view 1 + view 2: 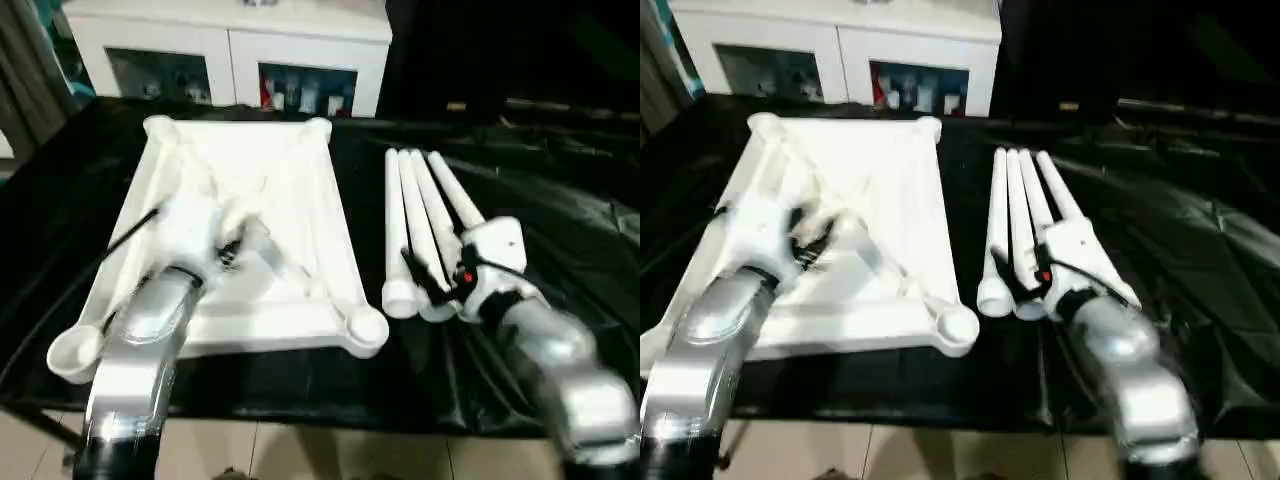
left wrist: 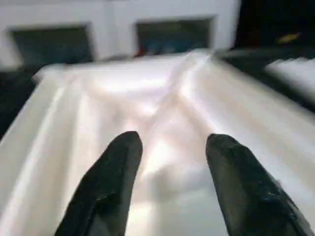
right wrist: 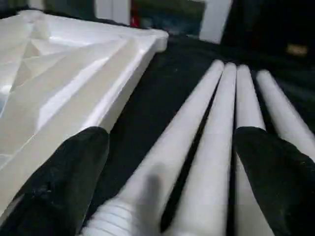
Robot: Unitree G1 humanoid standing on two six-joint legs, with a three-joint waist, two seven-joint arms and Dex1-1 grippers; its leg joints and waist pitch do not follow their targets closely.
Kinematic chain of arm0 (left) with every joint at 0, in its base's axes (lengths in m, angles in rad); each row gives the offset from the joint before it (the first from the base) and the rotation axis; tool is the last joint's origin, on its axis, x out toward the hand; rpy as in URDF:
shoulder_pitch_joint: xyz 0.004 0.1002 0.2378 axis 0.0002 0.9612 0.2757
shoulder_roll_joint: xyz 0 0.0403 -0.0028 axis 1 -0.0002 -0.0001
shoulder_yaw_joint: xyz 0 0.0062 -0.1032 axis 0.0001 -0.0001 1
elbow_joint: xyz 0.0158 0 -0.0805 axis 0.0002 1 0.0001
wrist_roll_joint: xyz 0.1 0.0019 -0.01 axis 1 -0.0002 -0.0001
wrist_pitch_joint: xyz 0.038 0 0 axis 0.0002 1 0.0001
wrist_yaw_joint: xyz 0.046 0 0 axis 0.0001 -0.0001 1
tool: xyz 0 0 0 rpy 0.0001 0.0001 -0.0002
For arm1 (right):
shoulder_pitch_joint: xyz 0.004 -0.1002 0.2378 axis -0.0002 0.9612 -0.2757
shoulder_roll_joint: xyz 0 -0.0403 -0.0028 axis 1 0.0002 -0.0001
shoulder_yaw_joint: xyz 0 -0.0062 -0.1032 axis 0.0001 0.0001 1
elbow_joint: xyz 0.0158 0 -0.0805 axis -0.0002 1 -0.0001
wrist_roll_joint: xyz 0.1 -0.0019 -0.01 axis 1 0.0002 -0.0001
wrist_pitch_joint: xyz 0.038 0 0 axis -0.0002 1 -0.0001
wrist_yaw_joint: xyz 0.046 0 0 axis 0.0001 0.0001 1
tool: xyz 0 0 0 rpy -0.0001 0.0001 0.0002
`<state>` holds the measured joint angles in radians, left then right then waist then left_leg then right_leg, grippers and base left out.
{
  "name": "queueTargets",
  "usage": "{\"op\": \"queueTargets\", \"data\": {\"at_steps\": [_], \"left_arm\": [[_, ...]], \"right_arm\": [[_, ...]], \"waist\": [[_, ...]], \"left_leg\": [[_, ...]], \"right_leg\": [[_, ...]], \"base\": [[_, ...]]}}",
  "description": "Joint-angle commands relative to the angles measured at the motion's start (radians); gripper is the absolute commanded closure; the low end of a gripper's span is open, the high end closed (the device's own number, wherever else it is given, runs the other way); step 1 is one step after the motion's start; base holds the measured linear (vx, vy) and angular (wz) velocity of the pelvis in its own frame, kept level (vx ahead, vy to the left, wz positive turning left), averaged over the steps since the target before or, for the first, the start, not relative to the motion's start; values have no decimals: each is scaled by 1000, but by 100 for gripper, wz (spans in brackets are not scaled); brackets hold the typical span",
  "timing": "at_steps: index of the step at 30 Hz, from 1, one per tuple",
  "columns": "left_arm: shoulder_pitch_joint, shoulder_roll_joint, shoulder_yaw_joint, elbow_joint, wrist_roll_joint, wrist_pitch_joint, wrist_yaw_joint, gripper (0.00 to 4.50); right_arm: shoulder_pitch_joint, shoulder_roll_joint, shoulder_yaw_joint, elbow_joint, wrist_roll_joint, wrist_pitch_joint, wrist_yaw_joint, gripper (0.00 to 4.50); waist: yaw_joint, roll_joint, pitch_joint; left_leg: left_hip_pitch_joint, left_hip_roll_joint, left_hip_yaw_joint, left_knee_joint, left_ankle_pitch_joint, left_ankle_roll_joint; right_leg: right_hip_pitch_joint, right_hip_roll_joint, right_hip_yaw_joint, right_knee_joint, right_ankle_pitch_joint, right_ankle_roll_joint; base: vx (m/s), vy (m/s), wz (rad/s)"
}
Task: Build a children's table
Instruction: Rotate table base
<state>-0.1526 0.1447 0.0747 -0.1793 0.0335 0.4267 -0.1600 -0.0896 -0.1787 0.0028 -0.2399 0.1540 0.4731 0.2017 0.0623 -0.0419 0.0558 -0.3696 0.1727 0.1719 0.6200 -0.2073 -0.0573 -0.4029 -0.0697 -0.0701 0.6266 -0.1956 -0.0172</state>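
While a black plastic sheet (image 1: 560,250) covers the bench before a white glass-doored cabinet (image 1: 230,40), the white ribbed square tabletop (image 1: 290,200) lies under the spread-fingered left gripper (image 2: 170,147); four white round tapered legs (image 3: 221,128) lie beneath the wide-spread right gripper (image 3: 172,162).

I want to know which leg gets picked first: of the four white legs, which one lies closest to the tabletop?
The outermost leg on the robot's left of the bundle. It borders the black gap facing the tabletop; the other three lie beyond it.

Table top (image 1: 300,190): plain white plastic, ribbed underside, no pattern. Four legs (image 1: 415,215): matching white, unmarked. Tabletop cover (image 1: 560,230): glossy black sheeting, creased, with pale highlights. Cabinet (image 1: 230,35): white frame, dark glass doors showing red and blue items inside. Left gripper (image 2: 170,157): black fingers (image 2: 110,182). Right gripper (image 3: 167,162): black fingers (image 3: 69,182), white housing with a small red spot. Forearms (image 1: 145,335): silver. Floor (image 1: 350,450): pale beige tile.
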Motion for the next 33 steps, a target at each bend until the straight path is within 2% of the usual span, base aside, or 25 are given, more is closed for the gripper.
{"op": "queueTargets", "data": {"at_steps": [1, 2, 3, 6, 8, 9, 10, 12, 14, 16, 17, 20, 21, 22, 23, 24, 25, 26, 27, 28, 29, 30, 31, 32, 33], "left_arm": [[-8, -39, -14, -24, 33, -24, 54, 161], [-9, -48, -20, -21, 35, -30, 61, 154], [-19, -44, -45, -5, 42, -55, 73, 140], [-42, -40, -57, 19, 44, -54, 83, 118], [-58, -42, -55, 34, 39, -61, 82, 105], [-66, -44, -53, 40, 34, -73, 76, 105], [-79, -36, -71, 49, 48, -84, 56, 86], [-80, -32, -89, 49, 57, -91, 39, 74], [-79, -36, -110, 31, 41, -98, 7, 63], [-83, -33, -110, 29, 29, -101, -4, 44], [-91, -27, -109, 32, 25, -103, -7, 34], [-115, -12, -114, 57, 33, -114, -9, 21], [-117, -3, -115, 59, 28, -114, -23, 11], [-117, -1, -116, 60, 26, -114, -27, 4], [-115, 11, -120, 58, 25, -116, -42, 4], [-115, 13, -119, 60, 20, -115, -50, 4], [-115, 13, -118, 61, 17, -114, -57, 4], [-116, 17, -121, 62, 16, -114, -67, 4], [-117, 19, -124, 63, 16, -114, -75, 4], [-118, 18, -125, 63, 8, -111, -82, 4], [-117, 20, -127, 61, 4, -108, -89, 4], [-108, 35, -142, 46, -29, -89, -146, 4], [-101, 56, -159, 36, -52, -88, -198, 4], [-101, 56, -159, 36, -52, -88, -198, 4], [-97, 81, -169, 32, -72, -85, -245, 4]], "right_arm": [[12, 19, -12, -19, -15, 21, -41, 0], [19, 21, 1, -21, -25, 19, -40, 0], [29, 18, 18, -29, -30, 25, -36, 0], [31, 16, 7, -44, -5, 52, -29, 0], [31, 8, 1, -57, 6, 68, -19, 0], [30, 1, 2, -63, 7, 73, -14, 0], [26, -15, 5, -68, 24, 66, 24, 0], [26, -26, 14, -61, 28, 54, 51, 0], [25, -56, 34, -59, 23, 48, 90, 0], [18, -65, 47, -64, 23, 58, 104, 0], [8, -73, 62, -66, 16, 57, 113, 0], [-15, -101, 75, -70, 21, 52, 144, 0], [-27, -95, 63, -71, 29, 48, 143, 0], [-29, -93, 58, -71, 31, 47, 144, 0], [-47, -75, 22, -64, 55, 70, 131, 0], [-53, -82, 21, -59, 50, 71, 135, 0], [-57, -89, 23, -55, 45, 70, 140, 0], [-59, -98, 25, -54, 42, 67, 147, 0], [-60, -104, 24, -54, 44, 66, 154, 0], [-60, -113, 22, -53, 50, 65, 166, 0], [-60, -117, 23, -54, 50, 64, 170, 0], [-58, -147, 27, -54, 50, 58, 200, 0], [-55, -172, 22, -59, 69, 53, 237, 0], [-55, -172, 22, -59, 69, 53, 237, 0], [-54, -191, 17, -64, 85, 48, 272, 0]], "waist": [[-6, 16, -62], [-15, 39, -60], [-21, 73, -58], [-30, 68, -57], [-30, 33, -58], [2, 4, -57], [25, 0, -60], [40, 18, -61], [29, 36, -59], [29, 35, -55], [38, 18, -36], [12, 31, -26], [-15, 55, -12], [-15, 55, -12], [-3, 107, -14], [-7, 60, -21], [-34, 34, -11], [-19, 36, -15], [5, -8, -15], [71, -25, -39], [71, -25, -39], [86, -17, -53], [83, 0, -73], [74, 22, -87], [20, 67, -127]], "left_leg": [[16, 71, -36, -92, -153, -2], [32, 107, -58, -109, -204, -12], [53, 207, -112, -157, -255, 16], [56, 247, -109, -185, -269, 104], [22, 123, -25, -103, -298, 193], [3, -39, 28, 83, -254, 165], [-49, -32, -7, 94, -88, 130], [-41, 5, -45, -12, -32, 107], [-39, 30, -70, -42, -45, 121], [16, 39, -60, -54, -206, 95], [-14, 24, -80, -76, -318, 89], [34, 13, -62, -4, -421, 80], [58, 33, -43, 27, -457, 67], [58, 33, -43, 27, -457, 67], [-13, 165, -91, -154, -778, 29], [155, 175, -100, -165, -960, -2], [175, 179, -122, -164, -989, -8], [169, 135, -105, -139, -978, -25], [79, 27, -17, -44, -664, 12], [-36, 4, -34, 103, -165, 129], [-36, 4, -34, 103, -165, 129], [-79, -7, -50, 97, -33, 153], [-78, -11, -53, 36, 137, 175], [-40, 4, -61, 6, 273, 202], [159, 93, -187, 11, 643, 435]], "right_leg": [[40, -42, 43, -76, -127, -136], [33, -22, 27, -76, -89, -137], [21, -17, 1, -26, -62, -134], [-2, -26, -8, 42, -45, -155], [10, -58, 37, -40, -20, -256], [34, -105, 60, -146, -277, -284], [74, -136, 83, -143, -455, -150], [75, -108, 82, -121, -437, 87], [70, -77, 47, -108, -340, 91], [57, -69, 26, -138, -471, 93], [112, -114, -21, -137, -634, 52], [116, -153, -117, -214, -974, 73], [143, -167, -212, -245, -987, 75], [143, -167, -212, -245, -987, 75], [212, -37, -140, 91, -656, 54], [71, -23, -33, 105, -301, -34], [60, -48, -7, 86, -369, -48], [73, -56, 5, 32, -446, -52], [140, -110, 72, -103, -619, -66], [262, -193, 178, -168, -750, -83], [262, -193, 178, -168, -750, -83], [283, -149, 152, -154, -459, -103], [278, -53, 94, -98, -48, -74], [250, -2, 47, -42, 157, -36], [70, 52, -23, 102, 204, 56]], "base": [[0, 0, 0], [0, 0, 0], [0, 0, 0], [3, -97, 19], [-1, -168, 11], [-6, -160, 7], [-18, -124, -2], [-22, -116, -1], [-31, -85, -6], [-15, -39, -3], [-13, -32, 23], [-11, -1, 39], [-1, 36, 53], [108, 54, 41], [244, 42, 31], [244, 42, 31], [205, -37, 14], [96, -81, -7], [96, -81, -7], [138, -34, 0], [206, 2, 13], [206, 2, 13], [205, 22, 28], [187, 24, 11], [187, 24, 11]]}}
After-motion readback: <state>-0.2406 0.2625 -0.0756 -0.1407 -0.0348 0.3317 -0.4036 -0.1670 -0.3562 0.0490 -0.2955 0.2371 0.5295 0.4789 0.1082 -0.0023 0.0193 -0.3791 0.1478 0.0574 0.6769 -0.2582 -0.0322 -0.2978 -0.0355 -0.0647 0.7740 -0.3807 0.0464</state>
